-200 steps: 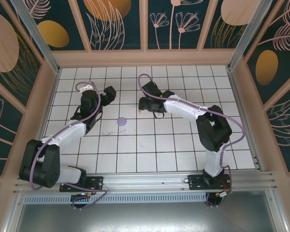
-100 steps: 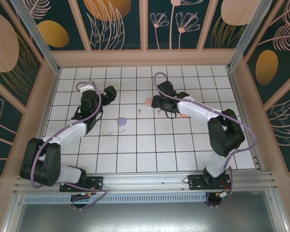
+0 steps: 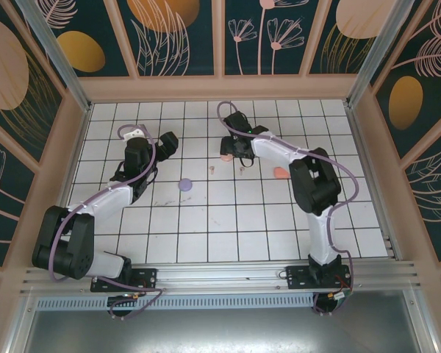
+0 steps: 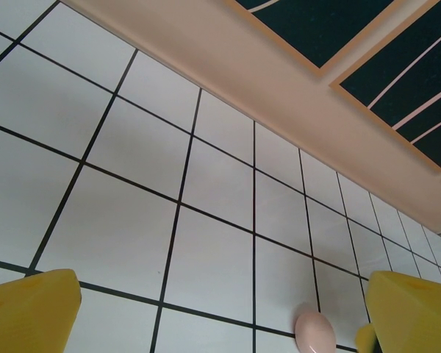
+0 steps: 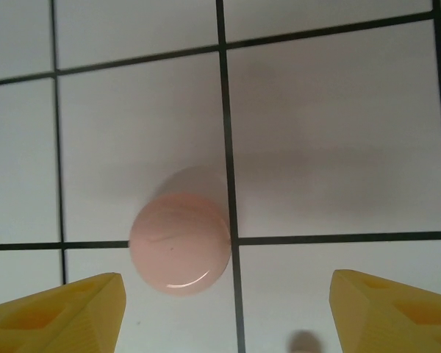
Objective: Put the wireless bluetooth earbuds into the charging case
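A pale pink charging case [image 5: 180, 243] lies shut on the white tiles, just ahead of my right gripper [image 5: 226, 294] and left of its centre line. That gripper's yellow fingers [image 5: 66, 312] stand open and hold nothing. From above, the right gripper [image 3: 231, 145] hovers right by the pink case [image 3: 226, 157]. Two tiny pale earbuds [image 3: 212, 169] [image 3: 242, 169] lie on the tiles just nearer than the case. My left gripper [image 3: 167, 142] is open and empty, and the pink case [image 4: 314, 331] sits off to its right. My left gripper [image 4: 222, 312] faces the tiles and the peach back wall.
A lilac case [image 3: 184, 184] rests on the tiles between the two arms. A coral case [image 3: 281, 173] lies beside the right forearm. The peach back wall [image 3: 220, 88] and aluminium corner posts [image 3: 55, 55] bound the tiled floor.
The right arm swung right, then back toward the far wall, bringing its gripper over the pink case and uncovering the coral case. The left arm barely moved.
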Tool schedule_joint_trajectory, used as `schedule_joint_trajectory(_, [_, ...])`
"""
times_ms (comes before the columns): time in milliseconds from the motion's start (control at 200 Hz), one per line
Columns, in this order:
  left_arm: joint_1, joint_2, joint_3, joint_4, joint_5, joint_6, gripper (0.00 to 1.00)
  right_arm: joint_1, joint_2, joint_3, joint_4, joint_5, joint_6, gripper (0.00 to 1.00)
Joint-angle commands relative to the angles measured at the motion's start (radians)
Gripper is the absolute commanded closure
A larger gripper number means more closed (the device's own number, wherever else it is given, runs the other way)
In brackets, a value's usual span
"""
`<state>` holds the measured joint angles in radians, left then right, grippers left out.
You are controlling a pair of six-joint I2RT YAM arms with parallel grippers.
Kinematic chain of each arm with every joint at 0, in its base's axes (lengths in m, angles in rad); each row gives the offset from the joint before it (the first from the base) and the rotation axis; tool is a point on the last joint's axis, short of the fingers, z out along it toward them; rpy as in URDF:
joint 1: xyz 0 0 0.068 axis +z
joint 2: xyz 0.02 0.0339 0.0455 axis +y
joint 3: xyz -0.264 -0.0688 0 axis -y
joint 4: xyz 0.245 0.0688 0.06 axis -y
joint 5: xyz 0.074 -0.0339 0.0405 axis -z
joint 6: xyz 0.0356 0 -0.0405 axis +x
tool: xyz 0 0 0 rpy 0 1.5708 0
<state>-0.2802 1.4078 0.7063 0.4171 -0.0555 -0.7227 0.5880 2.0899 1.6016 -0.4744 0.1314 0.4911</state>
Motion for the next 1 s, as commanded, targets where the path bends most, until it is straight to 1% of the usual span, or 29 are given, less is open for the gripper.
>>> schedule_joint_trajectory(0, [0.007,0.005,0.008,0.045,0.016,0.006,0.01,0.005,0.057,0.081,-0.072,0.005,-0.050,0.26])
schedule_joint_trajectory(210, [0.007,0.010,0.009,0.060,0.026,-0.004,0.01,0.029,0.132,0.175,-0.114,0.011,-0.084,0.26])
schedule_joint_trajectory(420, [0.007,0.016,0.009,0.068,0.032,-0.009,0.01,0.031,0.185,0.218,-0.135,0.021,-0.093,0.26])
schedule_joint_trajectory(751, [0.007,0.014,0.005,0.069,0.036,-0.012,0.02,0.048,0.264,0.313,-0.180,0.041,-0.152,0.31])
schedule_joint_trajectory(996, [0.007,0.013,0.005,0.072,0.037,-0.014,0.01,0.052,0.275,0.304,-0.185,0.045,-0.161,0.39])
